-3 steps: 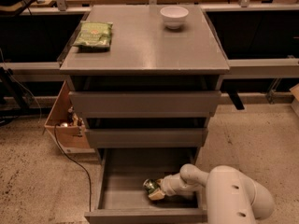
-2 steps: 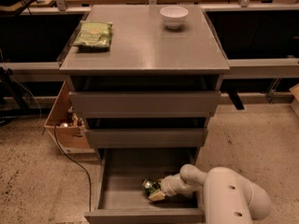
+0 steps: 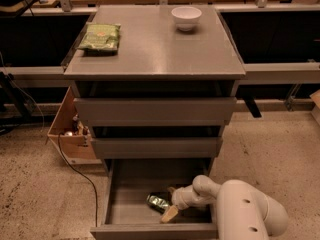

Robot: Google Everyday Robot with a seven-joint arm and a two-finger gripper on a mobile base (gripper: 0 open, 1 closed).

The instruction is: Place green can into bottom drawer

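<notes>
In the camera view, the green can (image 3: 159, 202) is lying on its side inside the open bottom drawer (image 3: 150, 231), about at the drawer's middle and near its front wall. Its long axis is running roughly across the drawer's width. The gripper (image 3: 170, 205) is reaching in from the drawer's right side, right at the can's right end. It is not clamping the can. The drawer's left half is offering free room.

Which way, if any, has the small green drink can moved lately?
A little to the left. The small green drink can is still near the front panel of the open grey bottom drawer, the gripper right beside it.
</notes>
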